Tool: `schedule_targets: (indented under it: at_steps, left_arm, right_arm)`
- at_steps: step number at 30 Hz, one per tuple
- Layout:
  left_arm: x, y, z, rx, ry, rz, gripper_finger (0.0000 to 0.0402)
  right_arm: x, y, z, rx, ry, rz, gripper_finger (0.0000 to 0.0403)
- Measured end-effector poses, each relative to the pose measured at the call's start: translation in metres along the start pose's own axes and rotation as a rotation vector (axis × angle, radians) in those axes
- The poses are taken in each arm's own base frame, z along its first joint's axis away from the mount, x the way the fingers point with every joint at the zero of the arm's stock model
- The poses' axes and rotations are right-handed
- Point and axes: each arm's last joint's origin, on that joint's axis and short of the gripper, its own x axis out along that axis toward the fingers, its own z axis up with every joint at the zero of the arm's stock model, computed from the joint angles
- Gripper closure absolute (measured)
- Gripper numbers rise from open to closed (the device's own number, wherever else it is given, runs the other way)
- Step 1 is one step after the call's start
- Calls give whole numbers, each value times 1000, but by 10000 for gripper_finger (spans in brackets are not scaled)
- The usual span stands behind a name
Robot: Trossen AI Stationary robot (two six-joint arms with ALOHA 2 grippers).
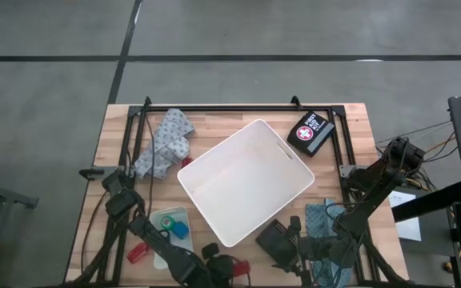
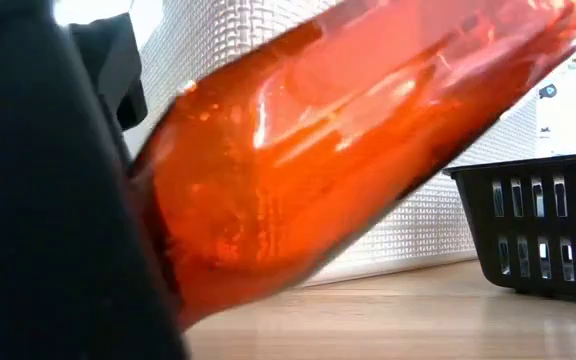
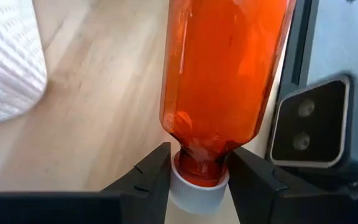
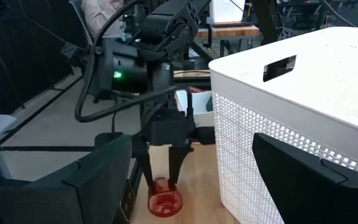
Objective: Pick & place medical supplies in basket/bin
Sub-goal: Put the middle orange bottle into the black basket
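The desk is a pale wooden butcher-block top with a black metal frame along its edges. It stands on a grey concrete floor crossed by dark seam lines, one running across beyond the far edge and another slanting toward the far left corner. In the right wrist view, the room behind holds another wooden table among dark stands and cables, lit by daylight from the far side.

White perforated bin; translucent orange bottle, white cap; black case, white cross on red.
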Motion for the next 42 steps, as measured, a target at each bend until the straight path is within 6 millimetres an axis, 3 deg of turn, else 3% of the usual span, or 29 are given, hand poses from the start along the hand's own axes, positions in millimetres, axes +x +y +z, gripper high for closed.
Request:
schedule_targets:
  at_steps: [6, 14, 25, 31, 36, 42]
  left_arm:
    - [1, 3, 5, -17, 111, -55, 264]
    - [3, 6, 10, -26, 136, -60, 261]
    - [5, 7, 11, -2, 121, -51, 198]
    - [5, 7, 12, -3, 84, -32, 186]
    - [-4, 7, 18, -7, 41, -26, 185]
    - [-27, 8, 25, 0, 22, -11, 185]
  right_arm:
    - [0, 0, 0, 0, 0, 0, 74]
    - [0, 0, 0, 0, 0, 0, 74]
    - [0, 0, 0, 1, -1, 0, 74]
    - [0, 0, 0, 1, -1, 0, 74]
    - [0, 0, 0, 0, 0, 0, 74]
    - [0, 0, 0, 0, 0, 0, 74]
